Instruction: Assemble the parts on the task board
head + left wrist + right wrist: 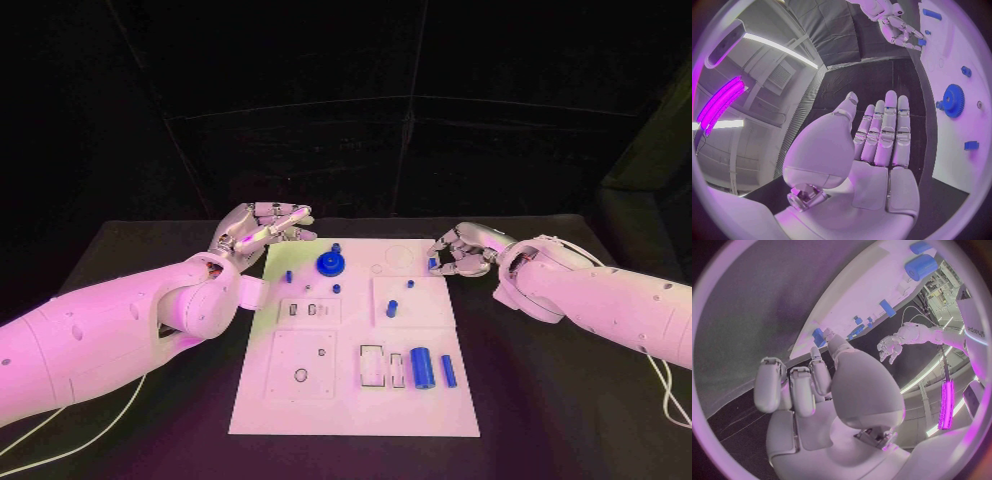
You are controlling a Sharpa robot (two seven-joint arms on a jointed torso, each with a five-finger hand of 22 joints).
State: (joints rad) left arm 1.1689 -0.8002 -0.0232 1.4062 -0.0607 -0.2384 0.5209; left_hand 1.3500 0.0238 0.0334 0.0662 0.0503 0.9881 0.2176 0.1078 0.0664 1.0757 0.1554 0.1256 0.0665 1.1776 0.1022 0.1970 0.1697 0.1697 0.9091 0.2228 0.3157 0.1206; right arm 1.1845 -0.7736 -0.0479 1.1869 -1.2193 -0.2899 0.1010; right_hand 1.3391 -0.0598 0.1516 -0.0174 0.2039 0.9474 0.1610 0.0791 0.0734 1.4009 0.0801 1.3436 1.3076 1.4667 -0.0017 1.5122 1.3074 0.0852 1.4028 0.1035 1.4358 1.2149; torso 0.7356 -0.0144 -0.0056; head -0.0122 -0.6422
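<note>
The white task board (pixel 346 400) lies in the middle of the table. A blue gear (pixel 330 264) (pixel 952 100) stands near its far end. My left hand (pixel 260 228) (pixel 879 140) is open with straight fingers, just off the board's far left corner, holding nothing. At the board's far right edge my right hand (pixel 464 250) (pixel 829 385) has its fingers curled and pinches a small blue part (pixel 431 263) (pixel 819 336) between thumb and finger. A thick blue cylinder (pixel 423 367) (pixel 920 266) and a thin blue pin (pixel 449 371) lie near the board's front right.
Other small blue parts are scattered over the board, such as a peg (pixel 289 276) on the left and a short piece (pixel 392 307) in the middle. Rectangular slots (pixel 372 365) open near the cylinder. Black table (pixel 577 400) surrounds the board.
</note>
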